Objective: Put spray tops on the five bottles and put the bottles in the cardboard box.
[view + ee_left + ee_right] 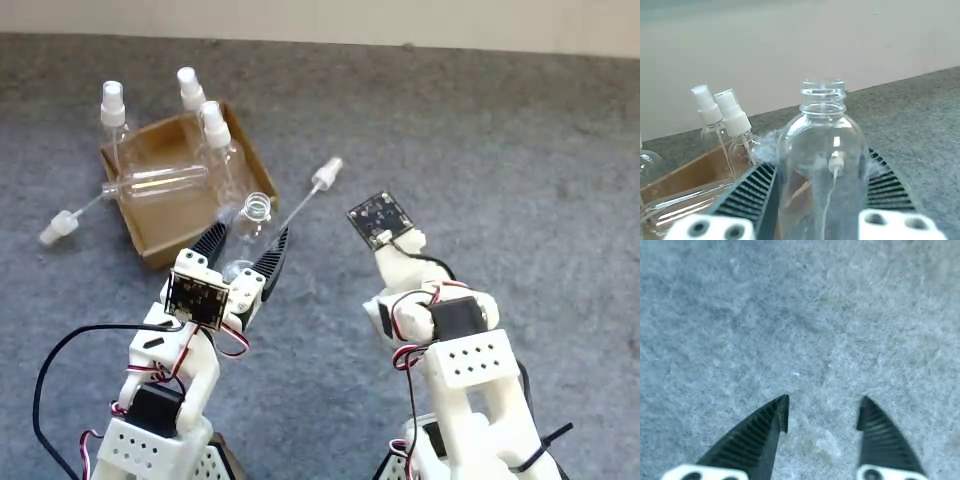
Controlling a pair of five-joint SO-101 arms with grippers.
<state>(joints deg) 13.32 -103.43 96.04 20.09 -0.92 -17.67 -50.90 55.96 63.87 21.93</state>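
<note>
Clear bottle (822, 150) gripped in left tool (252, 235) — right tool (822, 412) spread wide, empty

Loose spray top right of cardboard box (150, 250), upright bottles (215, 145) crowding its far corner

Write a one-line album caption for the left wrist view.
Left gripper clasps an uncapped clear bottle; two spray-topped bottles stand behind by the cardboard box.

The left gripper's (820, 172) black ribbed fingers (752, 192) clasp an uncapped clear round bottle (822, 145), which stands upright. Farther off, two clear bottles with white spray tops (732, 125) stand in the brown cardboard box (685, 175).
</note>
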